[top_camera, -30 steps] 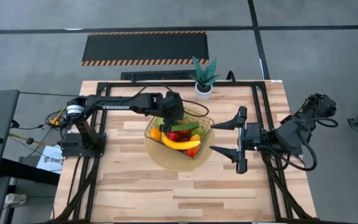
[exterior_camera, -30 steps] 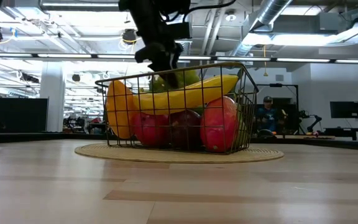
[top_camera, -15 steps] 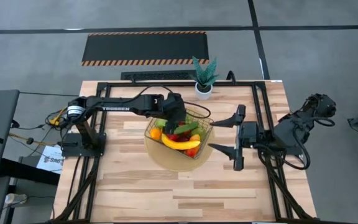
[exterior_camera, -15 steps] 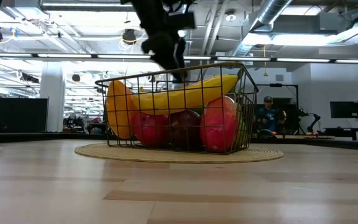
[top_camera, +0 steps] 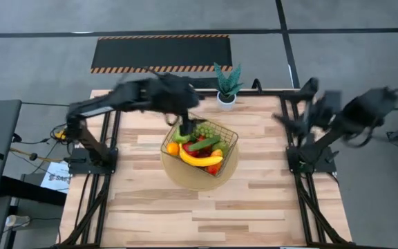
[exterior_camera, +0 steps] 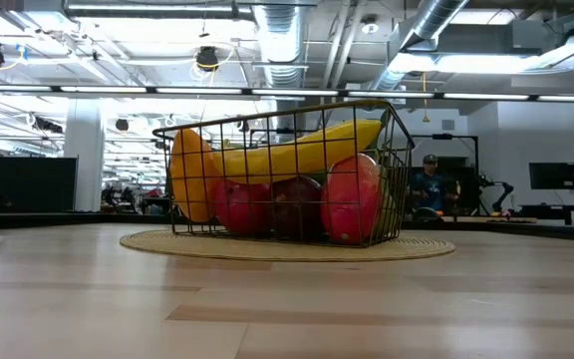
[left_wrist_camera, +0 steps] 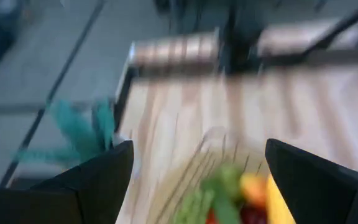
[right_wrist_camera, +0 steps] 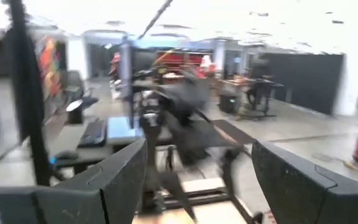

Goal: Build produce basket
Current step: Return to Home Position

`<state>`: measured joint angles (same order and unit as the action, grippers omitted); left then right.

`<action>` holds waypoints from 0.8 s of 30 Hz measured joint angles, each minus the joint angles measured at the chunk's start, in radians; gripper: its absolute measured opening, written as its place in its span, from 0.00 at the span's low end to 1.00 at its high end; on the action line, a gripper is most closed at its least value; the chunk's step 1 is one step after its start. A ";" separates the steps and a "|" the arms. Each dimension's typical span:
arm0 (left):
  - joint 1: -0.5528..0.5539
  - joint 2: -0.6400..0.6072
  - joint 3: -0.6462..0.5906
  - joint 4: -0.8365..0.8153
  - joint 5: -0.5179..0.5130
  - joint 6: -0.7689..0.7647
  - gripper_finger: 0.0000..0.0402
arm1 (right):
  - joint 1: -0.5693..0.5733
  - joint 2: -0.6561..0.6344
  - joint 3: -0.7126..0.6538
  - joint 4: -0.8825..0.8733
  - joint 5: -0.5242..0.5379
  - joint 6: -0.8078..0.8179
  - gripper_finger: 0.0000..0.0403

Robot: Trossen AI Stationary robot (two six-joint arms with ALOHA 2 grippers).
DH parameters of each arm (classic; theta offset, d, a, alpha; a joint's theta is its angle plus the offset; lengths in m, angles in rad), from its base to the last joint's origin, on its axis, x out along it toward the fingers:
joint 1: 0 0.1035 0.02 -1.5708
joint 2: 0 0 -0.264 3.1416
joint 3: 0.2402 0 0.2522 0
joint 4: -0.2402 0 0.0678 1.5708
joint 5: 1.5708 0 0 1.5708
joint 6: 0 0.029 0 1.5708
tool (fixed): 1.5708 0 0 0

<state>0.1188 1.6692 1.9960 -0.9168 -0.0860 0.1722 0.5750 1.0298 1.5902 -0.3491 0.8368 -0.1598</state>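
The wire-mesh basket (top_camera: 221,131) stands on a round tan mat (top_camera: 199,178) at the table's middle; it also shows in the low view (exterior_camera: 392,130). Inside lie the produce: a yellow banana (top_camera: 199,159) (exterior_camera: 297,150) on top, a green cucumber (top_camera: 204,144), green grapes (top_camera: 202,129), and red pieces (exterior_camera: 352,199). My left gripper (top_camera: 182,105) (left_wrist_camera: 194,155) is open and empty, raised above the basket's far left side. My right gripper (top_camera: 297,104) (right_wrist_camera: 197,149) is open and empty, raised high at the table's far right. Neither gripper shows in the low view.
A small potted green plant (top_camera: 226,86) stands at the table's far edge, just behind the basket and close to my left gripper. Black frame rails (top_camera: 292,149) run along the table's left and right sides. Bare wood (top_camera: 199,214) lies near the front edge.
My left gripper has risen out of the basket. My right gripper has swung up from beside the basket toward the far right edge and tipped up to face level into the room. The basket has stayed put, and the green cucumber has been lowered into it.
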 joint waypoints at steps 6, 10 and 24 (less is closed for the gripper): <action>0.054 -0.202 -0.071 0.069 0.124 -0.028 0.87 | -0.041 -0.176 -0.032 -0.196 -0.020 0.092 0.77; 0.076 -0.364 -0.296 0.172 0.116 -0.062 0.87 | -0.080 -0.300 -0.201 -0.214 -0.020 0.201 0.77; 0.064 -0.956 -1.346 0.833 0.008 -0.382 0.87 | -0.166 -0.792 -0.893 0.121 0.000 0.397 0.77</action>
<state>0.1829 0.7129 0.6499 -0.0835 -0.0779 -0.2103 0.4090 0.2376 0.6972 -0.2280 0.8370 0.2375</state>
